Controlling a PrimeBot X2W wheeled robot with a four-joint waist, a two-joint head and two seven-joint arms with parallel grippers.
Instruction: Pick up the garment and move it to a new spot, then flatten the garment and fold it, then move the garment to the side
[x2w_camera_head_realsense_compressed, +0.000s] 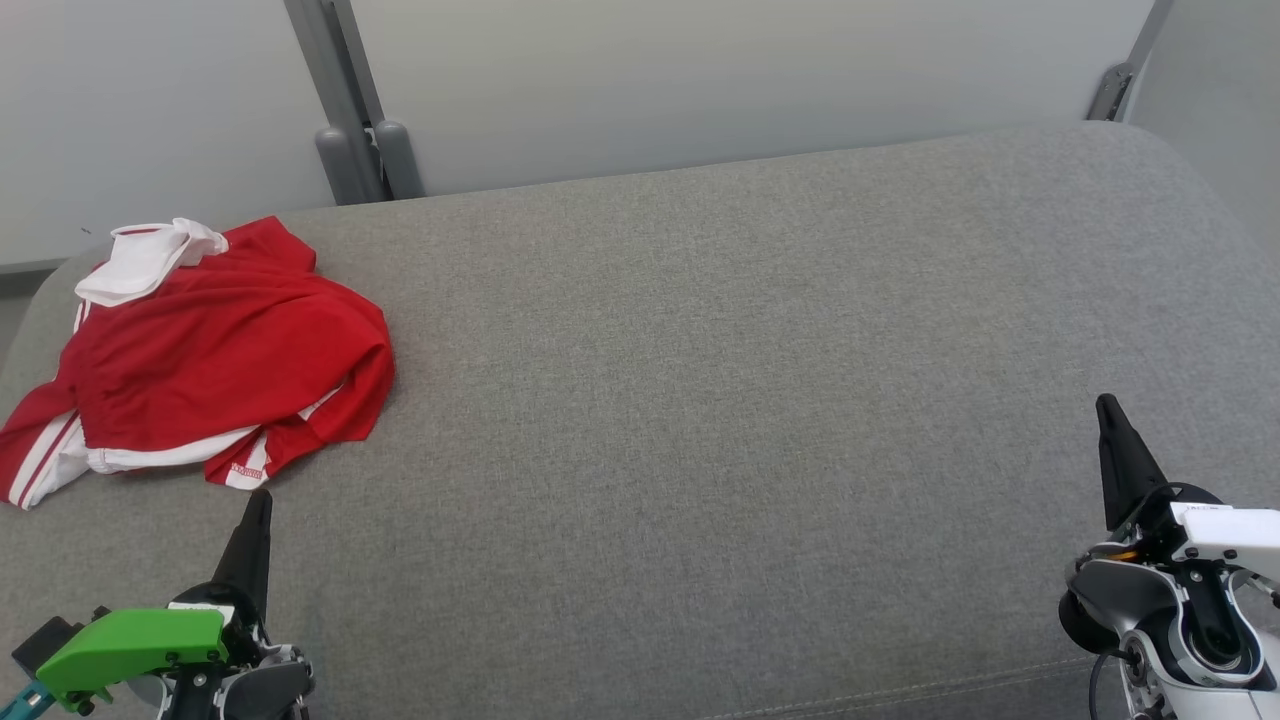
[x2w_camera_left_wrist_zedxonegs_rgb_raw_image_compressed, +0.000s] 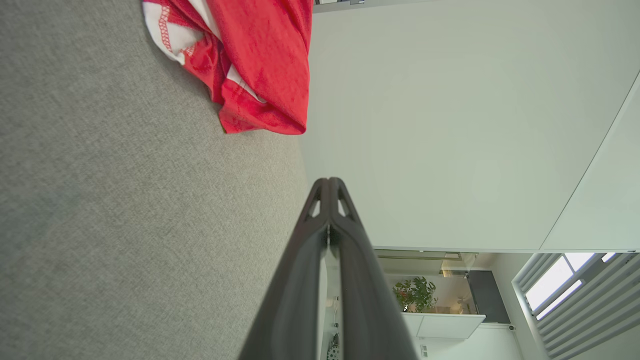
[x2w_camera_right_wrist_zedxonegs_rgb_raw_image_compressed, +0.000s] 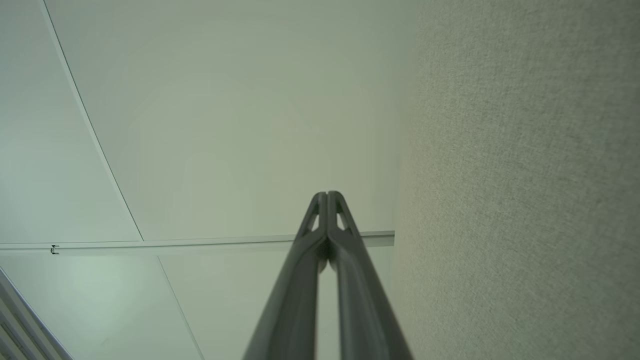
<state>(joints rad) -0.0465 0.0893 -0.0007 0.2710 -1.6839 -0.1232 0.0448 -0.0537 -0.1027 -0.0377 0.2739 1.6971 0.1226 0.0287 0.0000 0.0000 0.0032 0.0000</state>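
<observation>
Far left of the grey cushion (x2w_camera_head_realsense_compressed: 720, 400), toward the back edge, you've got the garment (x2w_camera_head_realsense_compressed: 215, 345): red w/ white trim, lying in a crumpled heap, not flat. It looks like thin sports fabric, so expect it light, floppy and prob a bit slick. It'll sag and bunch when lifted; nothing fragile about it. A pinch on one loose layer may slip, so I'd go for a doubled-up bit, e.g. the white-striped hem fold at the near edge, or the white piece at the back corner. The left gripper (x2w_camera_head_realsense_compressed: 262, 498) sits just short of that near edge, tip pointing at it, not touching the cloth. Its jaws are pressed together w/ nothing between, so you'd need to spread them before going in. The wide middle of the cushion looks a fair new spot. Far right, the right gripper (x2w_camera_head_realsense_compressed: 1106, 403) is well apart from the garment, jaws likewise pressed together, holding nothing.
</observation>
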